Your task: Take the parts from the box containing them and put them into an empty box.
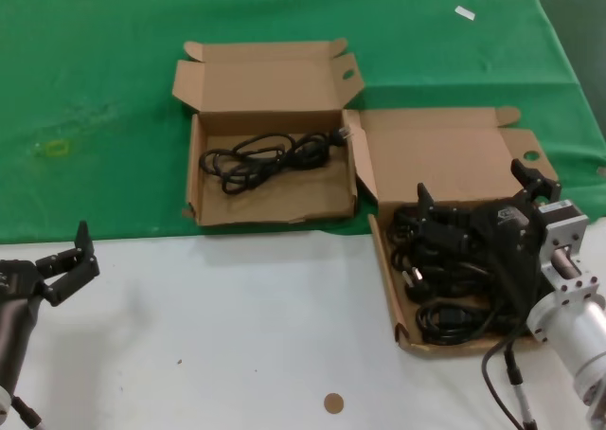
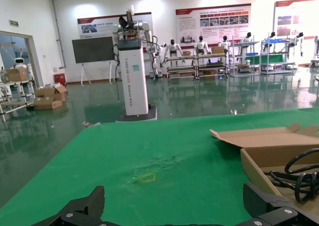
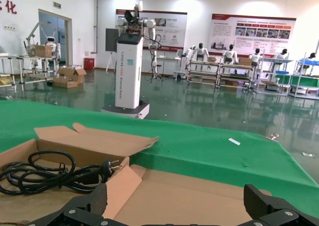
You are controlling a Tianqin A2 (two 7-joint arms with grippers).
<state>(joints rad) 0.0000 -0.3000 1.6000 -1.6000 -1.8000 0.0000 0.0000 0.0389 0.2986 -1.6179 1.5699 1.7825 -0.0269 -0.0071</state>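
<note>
The box containing the parts (image 1: 386, 277) lies at the right, lid open, with several black coiled cables (image 1: 445, 288) inside. My right gripper (image 1: 476, 188) hovers open and empty just above those cables; in the right wrist view it (image 3: 177, 208) faces that box's raised lid (image 3: 199, 196). The other box (image 1: 270, 210), with a straight front wall, sits to the left on the green cloth and holds one black cable (image 1: 270, 157), which also shows in the right wrist view (image 3: 40, 172). My left gripper (image 1: 74, 262) rests open and empty at the near left, over the white table.
Green cloth (image 1: 95, 89) covers the far half of the table and white surface (image 1: 237, 326) the near half. A small brown disc (image 1: 332, 403) lies near the front edge. The left wrist view shows the left box's flap (image 2: 259, 135) and a yellow mark (image 2: 147, 177).
</note>
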